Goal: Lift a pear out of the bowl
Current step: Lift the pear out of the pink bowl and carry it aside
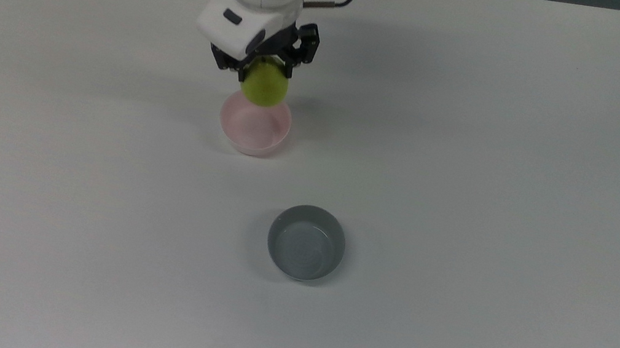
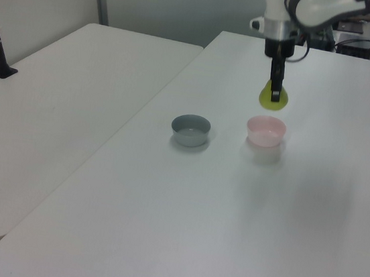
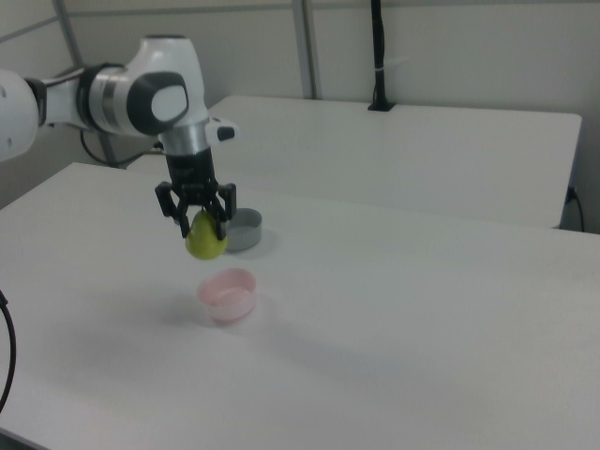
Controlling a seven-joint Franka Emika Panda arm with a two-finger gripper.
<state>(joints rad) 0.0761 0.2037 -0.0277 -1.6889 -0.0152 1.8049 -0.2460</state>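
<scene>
The yellow-green pear (image 3: 206,236) is being held by the gripper (image 3: 199,217) above the pink bowl (image 3: 228,294); the grasp should be kept firm and the lift vertical.

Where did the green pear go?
The pear hangs in the hand, up in the air above the pink bowl, clear of its rim in the right view.

Lab or test room, office-like. Plain white tables (image 2: 77,85) pushed side by side, bare grey partition walls (image 3: 450,47) behind. White robot arm (image 3: 112,98) mounted at one table (cable (image 1: 337,1) trailing off it). Black clamp-mounted pole (image 3: 378,56) at a table edge. More equipment and cables (image 2: 368,46) crowd the left view's far right corner.
</scene>
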